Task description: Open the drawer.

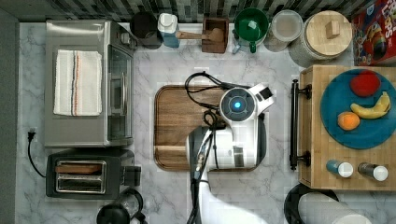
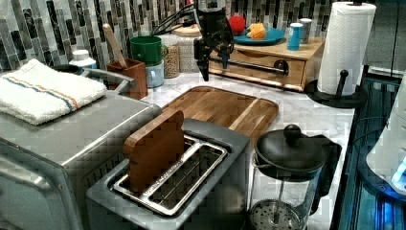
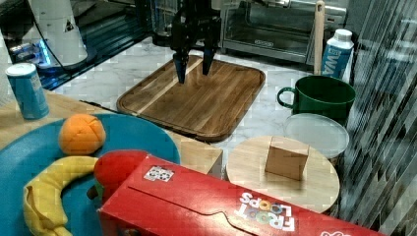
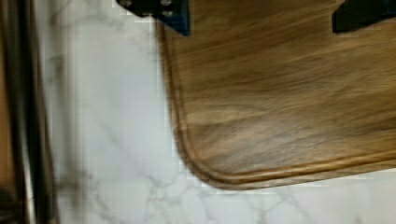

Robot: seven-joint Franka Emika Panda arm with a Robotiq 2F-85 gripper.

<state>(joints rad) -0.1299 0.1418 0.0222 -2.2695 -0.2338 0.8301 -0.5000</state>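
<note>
Here the gripper [image 3: 193, 65] hangs over the brown tray [image 3: 206, 101], jaws apart and empty; the drawer [image 2: 268, 64] sits closed, its black handle [image 1: 294, 123] untouched

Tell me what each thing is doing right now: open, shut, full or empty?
drawer: shut, nothing on its black bar handle.
end effector: open, holding nothing, hanging above the wooden tray.
toaster oven: glass door shut, folded towel lying on top.
toaster: a wooden slice stands in one slot.
blue plate: holds fruit, on top of the drawer unit.
</note>
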